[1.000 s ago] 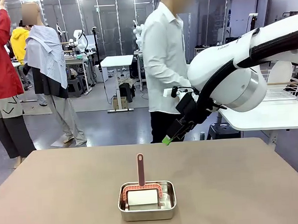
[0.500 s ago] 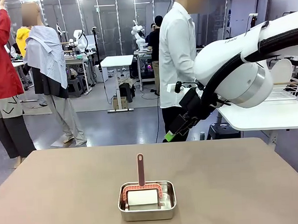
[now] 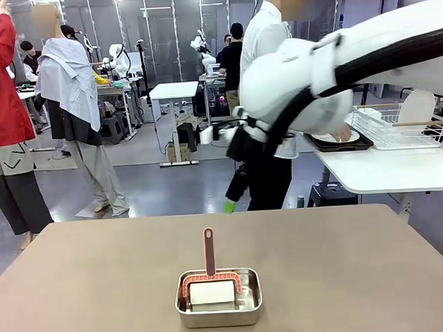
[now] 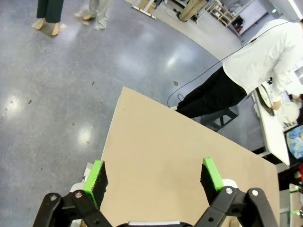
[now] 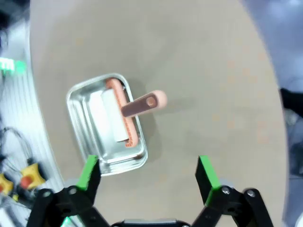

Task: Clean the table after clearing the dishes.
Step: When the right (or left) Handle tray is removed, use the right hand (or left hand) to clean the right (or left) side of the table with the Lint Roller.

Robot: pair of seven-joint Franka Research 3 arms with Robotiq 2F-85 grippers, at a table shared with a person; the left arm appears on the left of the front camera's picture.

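Brown worktop (image 3: 79,292) lay bare except for the pan (image 3: 218,306) near my edge, with the roller (image 3: 209,248) standing in it, handle up. Within the last second the person (image 3: 261,37) behind the far edge had reached over to the side table (image 3: 385,171). There a hand (image 3: 344,134) rested at a tray (image 3: 354,145) with a plate (image 3: 325,138) on it, beside the rack (image 3: 386,124). Over that same second my right arm had swung in from the right toward the middle. My right claw (image 5: 147,172) hung high above the worktop, jaws spread wide with nothing between them, looking down on pan and roller, which sat ahead of its fingers and well apart from them. My left claw (image 4: 154,175) was likewise wide open and empty, held high over one corner of the worktop. With the dishes off the worktop, I judged the clearing done or nearly so. Cleaning was the step now opening, and it called for lowering the right claw onto the roller's handle.
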